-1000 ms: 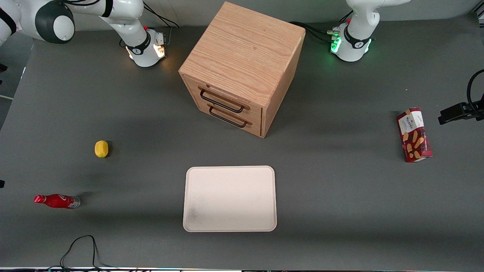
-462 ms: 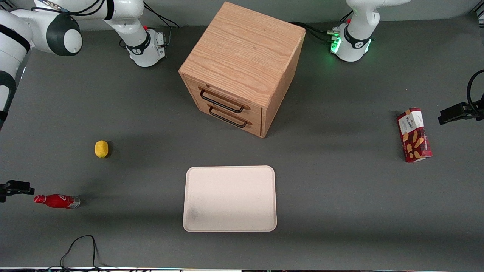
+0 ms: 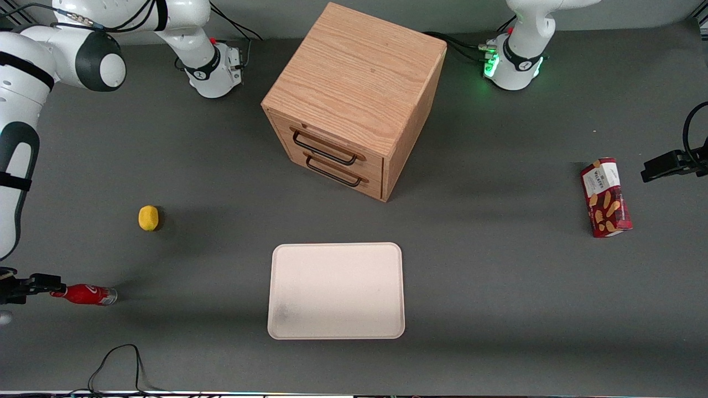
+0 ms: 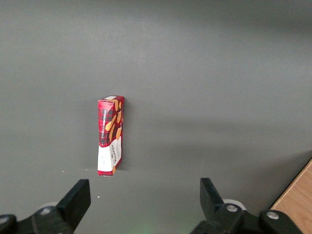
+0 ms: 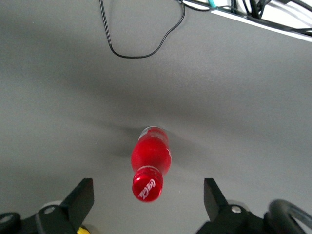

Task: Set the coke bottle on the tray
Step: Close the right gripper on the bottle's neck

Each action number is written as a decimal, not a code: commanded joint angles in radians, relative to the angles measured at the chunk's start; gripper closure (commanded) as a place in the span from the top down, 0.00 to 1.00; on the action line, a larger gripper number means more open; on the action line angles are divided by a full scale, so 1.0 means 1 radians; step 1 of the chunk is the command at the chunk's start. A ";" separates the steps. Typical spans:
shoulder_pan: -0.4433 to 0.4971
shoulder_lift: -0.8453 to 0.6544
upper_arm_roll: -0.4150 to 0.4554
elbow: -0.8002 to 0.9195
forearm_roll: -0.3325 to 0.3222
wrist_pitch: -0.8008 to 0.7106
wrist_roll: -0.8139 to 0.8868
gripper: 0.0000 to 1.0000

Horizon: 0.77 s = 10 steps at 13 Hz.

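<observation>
Since half a second ago my gripper (image 3: 41, 284) has come down toward the coke bottle (image 3: 86, 294), and it now sits right at the bottle's cap end; the bottle itself has not shifted. In the right wrist view my fingers (image 5: 80, 197) stand wide apart with nothing between them but the bottle's cap (image 5: 147, 187), which points up at the camera, so I am holding nothing yet.

The coke bottle stands upright on the grey table (image 3: 498, 287), well apart from the tray (image 3: 336, 291), toward my working end of the table. A lemon (image 3: 148, 218) lies near the bottle, a little farther from the front camera. The tray is bare, and sits nearer the front camera than the wooden drawer cabinet (image 3: 354, 99). A biscuit box (image 3: 605, 197) lies well away from the tray, toward the parked arm's end.

I judge this to be the approach step, close to its end. From the front view I cannot be sure whether my fingers already straddle the cap or stop just short of it. Next I would need to ease down over the bottle's body, keep it centred between the fingers, then close, lift and carry it across to the tray.
</observation>
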 commanded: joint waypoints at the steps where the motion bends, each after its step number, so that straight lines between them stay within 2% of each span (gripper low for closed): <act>1: 0.013 0.027 -0.001 0.009 -0.014 0.013 -0.013 1.00; 10: 0.014 0.041 -0.004 -0.022 -0.042 0.041 -0.050 1.00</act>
